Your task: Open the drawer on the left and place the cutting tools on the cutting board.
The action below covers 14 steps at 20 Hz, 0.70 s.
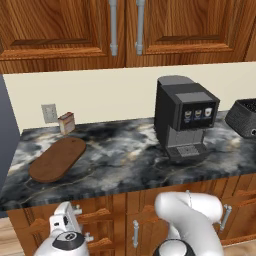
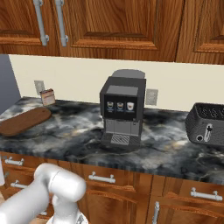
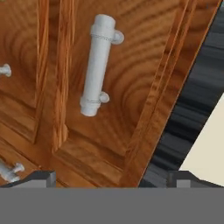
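The drawer [image 3: 109, 87] on the left fills the hand view at close range, its reddish-brown wooden front closed and its silver bar handle [image 3: 97, 65] lying just ahead of the gripper [image 3: 111, 177]. The gripper's two dark fingertips [image 3: 37, 178] stand spread wide apart at the bottom of that view, holding nothing and not touching the handle. In the left base view the same drawer [image 1: 95, 217] sits below the worktop edge, with the white arm's wrist [image 1: 65, 232] low in front of it.

Above, the cutting board [image 1: 57, 158] lies flat and bare on the left part of the dark marbled worktop [image 1: 125, 160], a dark-brown oblong with rounded ends. A small tan box with red stripes [image 1: 66, 123] stands just behind it against the cream wall, beside a wall outlet [image 1: 49, 113]. Well apart to the right, a black coffee machine [image 1: 183, 117] stands on the worktop, and a dark toaster [image 2: 206, 124] sits farther right again. Wooden wall cabinets [image 1: 125, 30] with vertical silver handles hang over the scene. In the right base view, more drawers with silver bar handles [image 2: 102, 178] line the front under the worktop.
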{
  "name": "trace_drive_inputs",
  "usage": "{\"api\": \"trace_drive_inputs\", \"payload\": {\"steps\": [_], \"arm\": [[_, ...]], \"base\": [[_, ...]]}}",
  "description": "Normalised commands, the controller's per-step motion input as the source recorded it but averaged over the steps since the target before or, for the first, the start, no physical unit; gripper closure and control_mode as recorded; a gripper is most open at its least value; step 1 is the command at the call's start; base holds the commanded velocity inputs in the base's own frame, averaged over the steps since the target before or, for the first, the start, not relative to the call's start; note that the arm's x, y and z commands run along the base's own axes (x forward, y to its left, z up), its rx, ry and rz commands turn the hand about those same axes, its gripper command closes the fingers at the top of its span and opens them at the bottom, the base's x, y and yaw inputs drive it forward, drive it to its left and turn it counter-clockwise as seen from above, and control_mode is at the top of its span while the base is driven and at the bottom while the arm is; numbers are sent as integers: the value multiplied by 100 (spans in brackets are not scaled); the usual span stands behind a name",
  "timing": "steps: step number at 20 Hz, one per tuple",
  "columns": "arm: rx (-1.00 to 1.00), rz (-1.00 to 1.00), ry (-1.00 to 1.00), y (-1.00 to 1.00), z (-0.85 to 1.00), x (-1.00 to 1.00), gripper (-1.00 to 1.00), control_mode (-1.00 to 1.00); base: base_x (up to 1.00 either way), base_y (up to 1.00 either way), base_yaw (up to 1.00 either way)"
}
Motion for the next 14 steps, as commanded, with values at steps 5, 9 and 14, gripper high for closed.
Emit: {"api": "trace_drive_inputs", "payload": {"steps": [5,9,14], "arm": [[0,0,-14,35,-40,29,-100,-100],[0,0,-16,21,-35,22,-100,-100],[1,0,-15,13,-34,28,-100,-100]], "base": [[0,0,0],[0,0,0],[0,0,0]]}}
